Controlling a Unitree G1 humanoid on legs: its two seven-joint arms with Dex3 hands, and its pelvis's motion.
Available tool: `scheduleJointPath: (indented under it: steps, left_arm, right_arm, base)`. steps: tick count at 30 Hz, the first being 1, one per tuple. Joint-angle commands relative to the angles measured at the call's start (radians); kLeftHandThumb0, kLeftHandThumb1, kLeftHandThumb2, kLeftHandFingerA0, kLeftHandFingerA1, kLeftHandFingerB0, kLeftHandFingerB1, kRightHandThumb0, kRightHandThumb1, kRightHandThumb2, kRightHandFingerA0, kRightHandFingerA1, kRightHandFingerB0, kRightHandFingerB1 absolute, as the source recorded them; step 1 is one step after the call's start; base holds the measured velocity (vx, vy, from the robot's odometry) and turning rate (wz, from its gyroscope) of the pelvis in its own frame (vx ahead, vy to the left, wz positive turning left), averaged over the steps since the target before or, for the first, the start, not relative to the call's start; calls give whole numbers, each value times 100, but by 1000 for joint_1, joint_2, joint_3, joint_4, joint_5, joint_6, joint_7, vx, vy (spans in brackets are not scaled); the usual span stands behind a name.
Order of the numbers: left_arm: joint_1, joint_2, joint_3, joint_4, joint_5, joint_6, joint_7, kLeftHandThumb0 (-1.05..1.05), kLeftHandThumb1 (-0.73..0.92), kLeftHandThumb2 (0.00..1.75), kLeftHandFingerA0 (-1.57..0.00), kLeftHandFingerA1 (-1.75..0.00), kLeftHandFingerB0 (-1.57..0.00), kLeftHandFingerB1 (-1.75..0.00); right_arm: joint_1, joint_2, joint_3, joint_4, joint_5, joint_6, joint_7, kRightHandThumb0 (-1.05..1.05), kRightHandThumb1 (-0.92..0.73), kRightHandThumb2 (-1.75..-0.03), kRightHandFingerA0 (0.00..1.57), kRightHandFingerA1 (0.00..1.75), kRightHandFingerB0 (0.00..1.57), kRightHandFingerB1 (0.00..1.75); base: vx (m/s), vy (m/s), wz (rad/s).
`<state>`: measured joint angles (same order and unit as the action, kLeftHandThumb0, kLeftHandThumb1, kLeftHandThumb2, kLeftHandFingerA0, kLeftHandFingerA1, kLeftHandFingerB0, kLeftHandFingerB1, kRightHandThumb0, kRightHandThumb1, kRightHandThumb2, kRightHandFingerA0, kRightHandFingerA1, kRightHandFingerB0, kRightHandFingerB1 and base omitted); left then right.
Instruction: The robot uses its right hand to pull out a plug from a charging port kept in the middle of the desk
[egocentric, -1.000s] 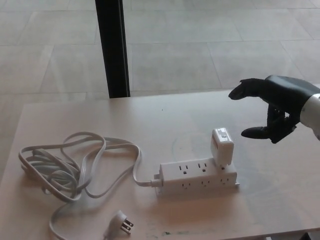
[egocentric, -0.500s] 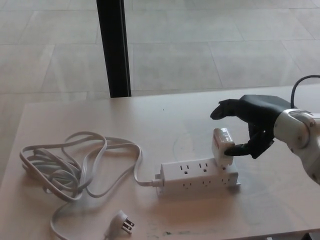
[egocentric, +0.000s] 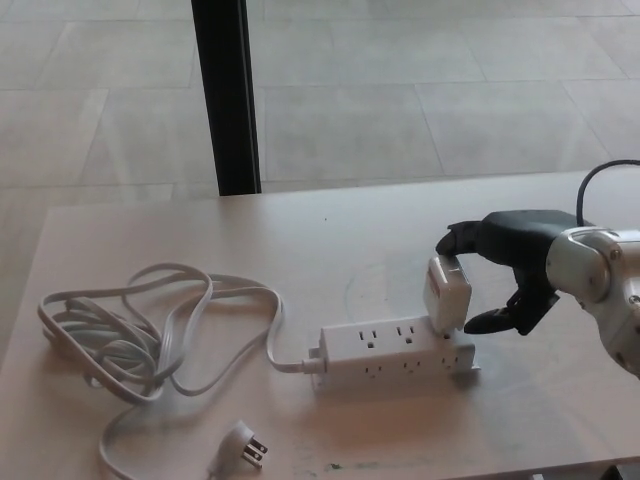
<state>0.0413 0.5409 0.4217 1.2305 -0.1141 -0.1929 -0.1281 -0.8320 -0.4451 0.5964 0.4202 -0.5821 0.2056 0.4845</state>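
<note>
Head view: right hand (egocentric: 512, 262) reaches in from the picture's right edge, black fingers (egocentric: 470, 237) curled over the top of the white plug (egocentric: 446, 293) and the thumb (egocentric: 492, 320) low on the plug's right side. The hand closes around the plug, though whether the thumb actually presses against it cannot be told. The plug stands upright, leaning a little, seated in the rightmost end of the white power strip (egocentric: 395, 353), directly below and to the left of the hand. The strip lies flat on the pale desk (egocentric: 330, 230). Its grey cord (egocentric: 140, 330) runs away from the hand to the left in loose coils, ending in a pronged plug head (egocentric: 244, 444) lying near the desk's front edge, well apart from the hand. A black post (egocentric: 224, 95) stands beyond the desk.
</note>
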Motion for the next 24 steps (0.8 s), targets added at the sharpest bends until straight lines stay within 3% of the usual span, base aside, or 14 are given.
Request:
scheduleJointPath:
  steps: [1, 2, 3, 4, 7, 8, 9, 10, 11, 16, 20, 21, 23, 24]
  left_arm:
    - [-3, -1, -1, 5, -9, -18, 17, -64, 44, 84, -74, -69, -58, -55]
    - [-7, -4, 9, 8, -21, -14, 13, -62, 55, 57, -77, -60, -67, -42]
    - [-7, -4, 9, 8, -21, -14, 13, -62, 55, 57, -77, -60, -67, -42]
    - [-4, -4, 5, 6, -16, -22, 16, -66, 57, 58, -76, -59, -66, -42]
    - [-1, 0, -10, 6, -3, -28, 24, -69, 58, 58, -78, -57, -65, -41]
    - [-2, -2, -10, 4, -7, -27, 28, -68, 58, 58, -79, -58, -66, -41]
    - [-2, -2, -10, 4, -8, -27, 29, -67, 58, 58, -80, -59, -67, -41]
    - [-3, -2, -12, 4, -8, -27, 32, -68, 59, 59, -80, -57, -67, -41]
    - [-4, -2, -14, 3, -7, -29, 33, -70, 59, 58, -80, -58, -67, -41]
    - [0, 2, -29, -2, 2, -35, 31, -74, 63, 60, -79, -55, -62, -40]
    - [-4, 2, -24, 1, -9, -29, 26, -72, 64, 60, -79, -56, -63, -41]
    - [-2, 3, -26, 1, -7, -31, 28, -73, 65, 60, -79, -56, -63, -42]
    - [0, 1, -27, 1, -7, -39, 27, -73, 67, 61, -81, -60, -71, -46]
    - [2, 2, -29, 2, -5, -45, 22, -73, 67, 61, -81, -60, -71, -46]
  right_arm:
    - [27, 11, -28, -4, -14, -6, -9, -73, -59, -61, 72, 142, 35, 35]
    - [27, 29, -29, 8, -11, -14, -18, -71, -49, -92, 67, 101, 33, 49]
    - [28, 30, -32, 9, -14, -15, -17, -71, -49, -92, 67, 101, 33, 49]
    - [33, 43, -38, 7, -6, -18, -28, -65, -61, -59, 73, 111, 48, 37]
    - [51, 60, -50, -2, 4, -25, -30, -65, -57, -62, 72, 122, 47, 37]
    - [53, 70, -45, -8, -4, -24, -26, -64, -65, -60, 70, 95, 49, 35]
    - [56, 75, -46, -7, -5, -29, -34, -68, -54, -94, 76, 93, 41, 52]
    - [61, 82, -50, -7, -2, -35, -43, -63, -64, -60, 71, 90, 50, 36]
    - [66, 86, -54, -5, 2, -43, -50, -62, -64, -60, 68, 80, 51, 37]
    - [87, 102, -56, -10, -7, -55, -77, -59, -66, -60, 69, 77, 54, 38]
    - [100, 101, -50, -11, -18, -67, -92, -48, -60, -59, 74, 96, 59, 42]
    - [112, 91, -47, -18, -28, -82, -112, -29, -57, -60, 80, 150, 75, 53]
    - [116, 71, -33, -31, -51, -68, -94, -32, -58, -57, 89, 158, 96, 60]
    - [111, 60, -21, -30, -67, -63, -81, -32, -58, -57, 89, 158, 96, 60]
  base:
    - [0, 0, 0]
    - [0, 0, 0]
    - [0, 0, 0]
    - [0, 0, 0]
    - [0, 0, 0]
    - [0, 0, 0]
    - [0, 0, 0]
    - [0, 0, 0]
    - [0, 0, 0]
    - [0, 0, 0]
    - [0, 0, 0]
    - [0, 0, 0]
    - [0, 0, 0]
    - [0, 0, 0]
